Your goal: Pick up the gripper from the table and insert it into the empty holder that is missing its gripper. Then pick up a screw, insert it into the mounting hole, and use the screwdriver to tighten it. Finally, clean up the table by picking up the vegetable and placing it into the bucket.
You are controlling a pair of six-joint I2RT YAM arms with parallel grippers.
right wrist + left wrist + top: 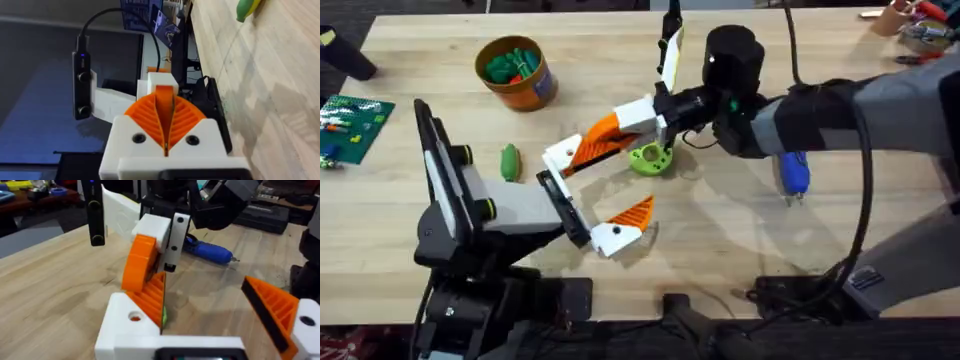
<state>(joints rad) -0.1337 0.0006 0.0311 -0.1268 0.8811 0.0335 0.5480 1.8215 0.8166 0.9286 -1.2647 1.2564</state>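
Right gripper point(620, 128) is clamped on the gripper point(592, 145), holding it at table centre against the holder point(560, 160) on the left arm's end. Long axis runs 2 to 8 o'clock, wide end toward the holder. Left gripper point(595, 200) stands apart: one orange finger point(633, 212) mounted, one bracket bare. One screwdriver point(792, 172) at 3 o'clock of it, one vegetable point(509, 162) at 9, one bucket point(515, 72) at 10.
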